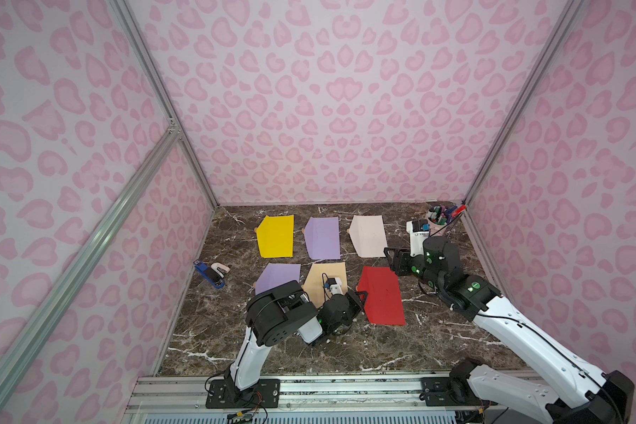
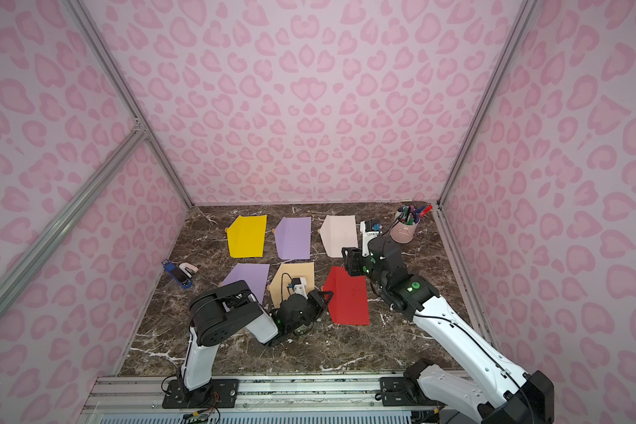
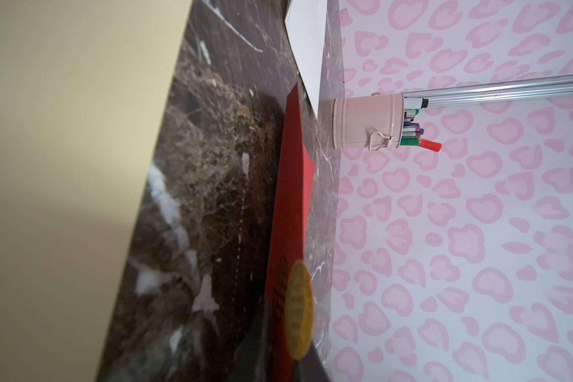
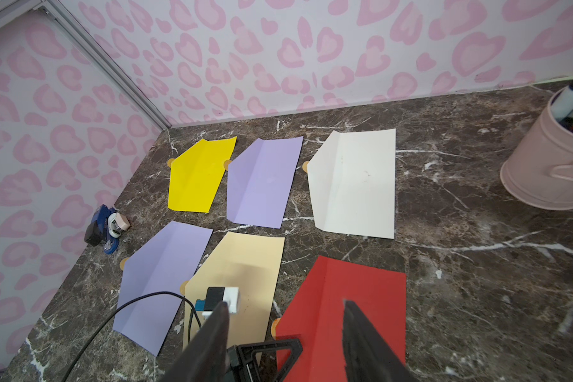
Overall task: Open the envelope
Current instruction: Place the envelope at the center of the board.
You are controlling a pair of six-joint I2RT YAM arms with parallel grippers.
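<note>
Six envelopes lie flat on the marble table (image 1: pixel 346 352) in two rows of three. The red envelope (image 1: pixel 382 299) is the right-hand one of the row nearer the robot, beside the tan envelope (image 1: pixel 318 277) and in front of the white envelope (image 1: pixel 369 235). Its pointed flap faces the tan one, with a round gold sticker (image 3: pixel 298 307) at the tip. The left gripper (image 1: pixel 360 296) sits low at that flap tip, and its black triangular finger (image 4: pixel 265 345) is right at the red edge by the sticker. Its jaws are nearly closed, just a little apart. The right gripper (image 4: pixel 285 303) hangs above the table near the gap between the white and red envelopes, its two fingers spread wide with nothing between them. A pink cup of pens (image 2: pixel 404 229) stands in the far right corner — a blue stapler (image 1: pixel 210 273) lies by the left wall.
</note>
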